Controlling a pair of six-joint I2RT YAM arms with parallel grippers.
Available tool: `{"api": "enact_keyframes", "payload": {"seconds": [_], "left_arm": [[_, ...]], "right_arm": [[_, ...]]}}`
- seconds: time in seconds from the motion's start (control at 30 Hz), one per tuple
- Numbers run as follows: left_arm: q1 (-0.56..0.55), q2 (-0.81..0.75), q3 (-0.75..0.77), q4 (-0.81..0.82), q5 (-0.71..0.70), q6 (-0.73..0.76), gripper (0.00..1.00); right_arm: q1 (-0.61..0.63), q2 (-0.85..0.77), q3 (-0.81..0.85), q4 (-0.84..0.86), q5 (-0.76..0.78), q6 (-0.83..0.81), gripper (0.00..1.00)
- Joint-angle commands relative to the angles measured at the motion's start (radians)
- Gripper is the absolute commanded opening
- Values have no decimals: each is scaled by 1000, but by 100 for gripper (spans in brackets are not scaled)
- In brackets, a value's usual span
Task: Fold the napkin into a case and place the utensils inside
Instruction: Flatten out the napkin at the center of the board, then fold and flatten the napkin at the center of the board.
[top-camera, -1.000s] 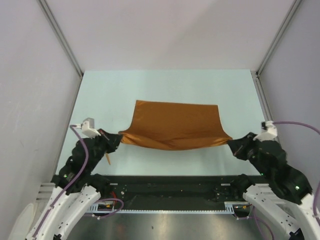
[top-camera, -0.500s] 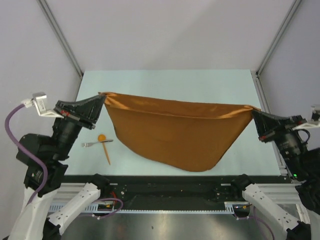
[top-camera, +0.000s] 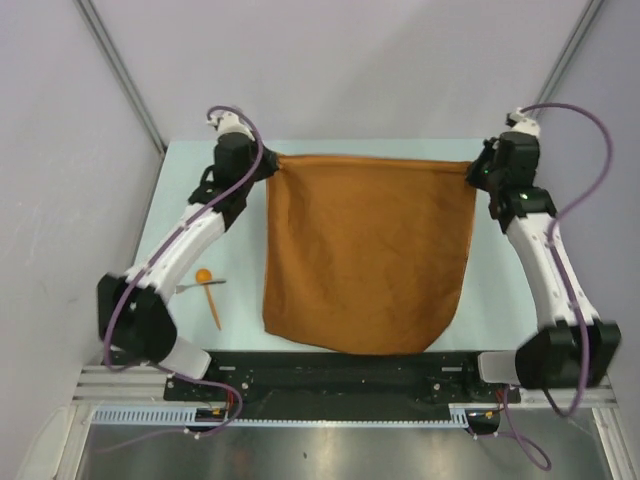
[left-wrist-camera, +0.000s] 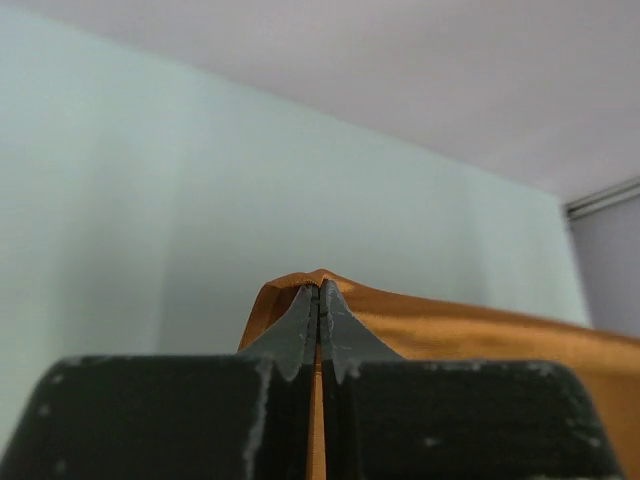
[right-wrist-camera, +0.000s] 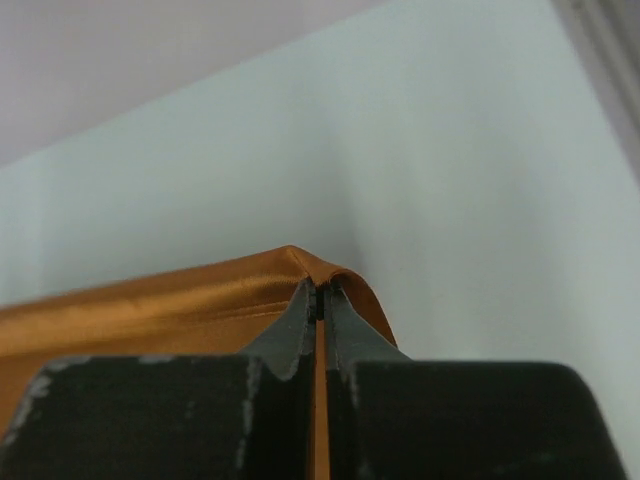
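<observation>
The rust-orange napkin (top-camera: 365, 255) is stretched out across the middle of the table, its far edge taut between my two grippers. My left gripper (top-camera: 272, 163) is shut on the far left corner (left-wrist-camera: 318, 278). My right gripper (top-camera: 473, 168) is shut on the far right corner (right-wrist-camera: 310, 262). The near edge sags rounded toward the table's front. The orange spoon (top-camera: 204, 276) with its slim orange handle lies on the table left of the napkin, next to a small grey piece (top-camera: 188, 288).
The pale green table (top-camera: 330, 150) is walled by grey panels at back and sides. A black rail (top-camera: 340, 370) runs along the front edge. Both arms reach far over the table's sides.
Both grippers have carried the napkin's corners up and away to the table's far side, unfolding the cloth flat. The utensils, hidden at first, lie uncovered at the left.
</observation>
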Motion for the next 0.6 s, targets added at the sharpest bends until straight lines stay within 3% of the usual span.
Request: {"api": "enact_keyframes", "payload": {"seconds": [0.0, 0.17, 0.33, 0.57], "left_arm": [[56, 236, 80, 144, 53, -30, 0], [84, 460, 107, 259, 153, -64, 0], [93, 600, 177, 359, 230, -49, 0], [131, 602, 205, 262, 253, -70, 0]], "right_arm": [[-26, 228, -17, 211, -197, 26, 0], [-26, 451, -31, 342, -274, -15, 0], [-43, 619, 64, 334, -311, -25, 0], [-40, 658, 150, 173, -337, 34, 0]]}}
